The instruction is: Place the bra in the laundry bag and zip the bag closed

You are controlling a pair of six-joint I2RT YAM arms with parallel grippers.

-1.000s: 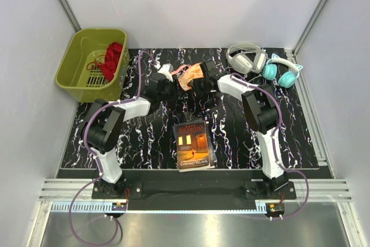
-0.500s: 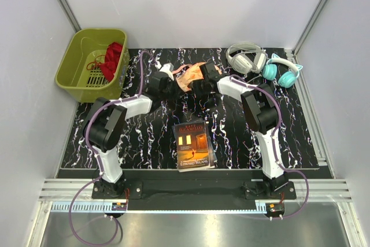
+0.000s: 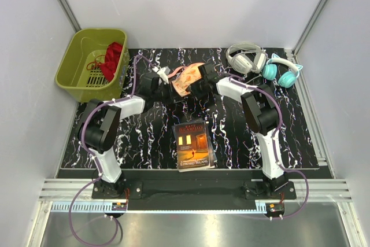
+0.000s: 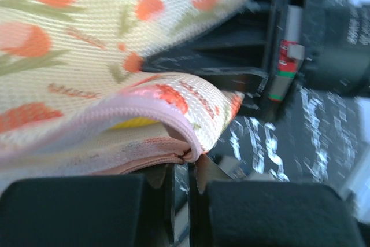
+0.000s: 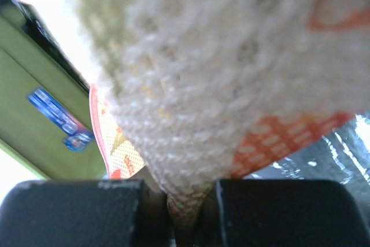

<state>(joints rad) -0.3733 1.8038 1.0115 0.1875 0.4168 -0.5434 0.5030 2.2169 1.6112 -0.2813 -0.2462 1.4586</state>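
The laundry bag point(image 3: 188, 79), peach mesh with an orange flower print and pink zip edging, hangs stretched between my two grippers at the back middle of the table. My left gripper point(image 3: 171, 88) is shut on the bag's pink zip edge point(image 4: 186, 153), with only a thin slit between its jaws point(image 4: 186, 172). A sliver of the yellow bra point(image 4: 132, 123) shows inside the bag's opening; the rest of it is hidden. My right gripper point(image 3: 200, 83) is shut on a fold of the bag's mesh point(image 5: 231, 56), pinched between its jaws point(image 5: 186, 212).
An olive-green basket point(image 3: 68, 69) with a red garment point(image 3: 111, 59) stands at the back left. White headphones point(image 3: 245, 56) and teal headphones point(image 3: 281, 71) lie at the back right. A book point(image 3: 193, 144) lies at the front middle.
My left gripper has closed on the bag's edge. The bag has stretched out between the two grippers. The right gripper has held its place.
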